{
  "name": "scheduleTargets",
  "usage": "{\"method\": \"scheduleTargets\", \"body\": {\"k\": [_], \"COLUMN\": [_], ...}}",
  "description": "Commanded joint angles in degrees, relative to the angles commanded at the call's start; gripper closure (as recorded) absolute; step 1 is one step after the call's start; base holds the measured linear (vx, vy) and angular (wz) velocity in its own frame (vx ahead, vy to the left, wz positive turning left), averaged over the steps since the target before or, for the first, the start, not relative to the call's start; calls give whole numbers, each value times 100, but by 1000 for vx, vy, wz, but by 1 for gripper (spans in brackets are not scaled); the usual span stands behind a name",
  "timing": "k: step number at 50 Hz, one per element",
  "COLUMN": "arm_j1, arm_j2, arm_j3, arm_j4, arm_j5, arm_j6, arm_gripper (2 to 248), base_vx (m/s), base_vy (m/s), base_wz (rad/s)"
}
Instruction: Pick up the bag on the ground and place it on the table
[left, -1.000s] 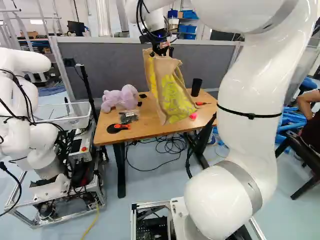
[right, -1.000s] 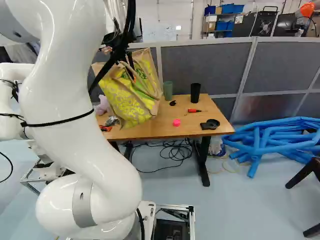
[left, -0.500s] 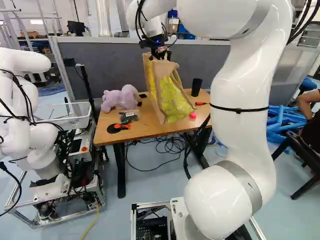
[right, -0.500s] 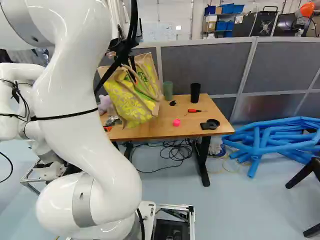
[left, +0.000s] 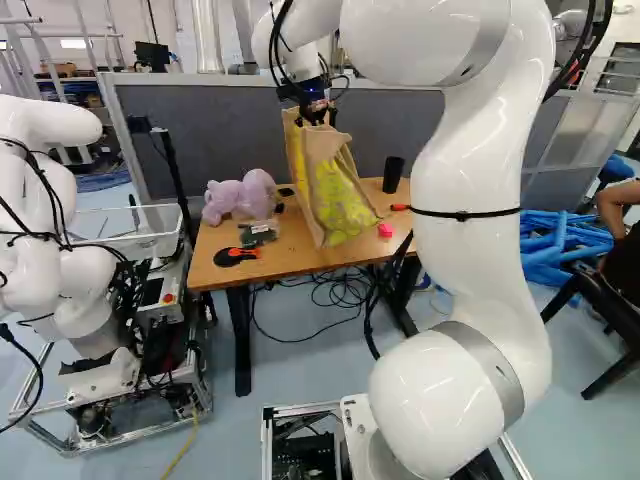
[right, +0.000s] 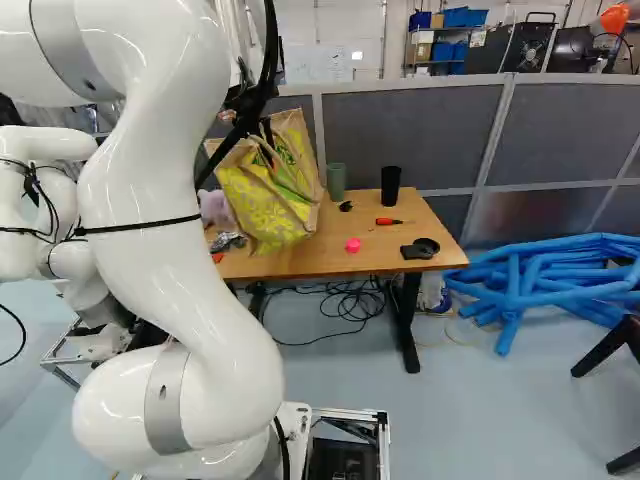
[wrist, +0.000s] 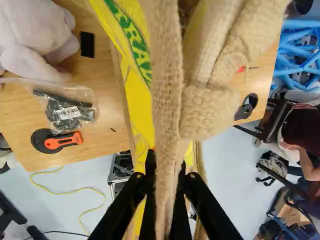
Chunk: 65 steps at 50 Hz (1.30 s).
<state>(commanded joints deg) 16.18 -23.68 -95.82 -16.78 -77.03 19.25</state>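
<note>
At the top of the left base view my gripper (left: 318, 114) is above the wooden table (left: 215, 272), shut on the top edge of the burlap and yellow bag (left: 335, 190). The bag hangs upright below it; I cannot tell whether its bottom touches the tabletop. In the wrist view the gripper (wrist: 166, 182) pinches a strip of the bag's tan rim (wrist: 167, 100) between its two dark fingers. The right base view shows the bag's patterned side (right: 262, 205), partly behind my arm's cables.
On the tabletop are a purple plush toy (left: 240, 195), bagged parts (wrist: 67, 111), an orange-black tool (wrist: 57, 141), a black cup (right: 390, 184), a green cup (right: 336, 181), a screwdriver (right: 389, 221) and a pink item (right: 353, 244). Another robot (left: 60, 200) stands left; a grey partition (right: 410, 130) rises behind.
My arm has shifted leftward in the left base view and rightward in the right one. Gripper and bag have come down slightly together, the bag swinging a little. The base has not moved.
</note>
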Motion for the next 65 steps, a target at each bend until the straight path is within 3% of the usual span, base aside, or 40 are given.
{"method": "scheduleTargets", "body": {"k": [46,60,61,65], "arm_j1": [1,1,1,1], "arm_j2": [-672,-718,-718,-718], "arm_j3": [46,44,44,44], "arm_j4": [0,0,0,0], "arm_j5": [374,382,382,382], "arm_j6": [0,0,0,0], "arm_gripper": [228,228,214,214], "base_vx": [0,0,0,0], "base_vy": [0,0,0,0], "base_wz": [0,0,0,0]}}
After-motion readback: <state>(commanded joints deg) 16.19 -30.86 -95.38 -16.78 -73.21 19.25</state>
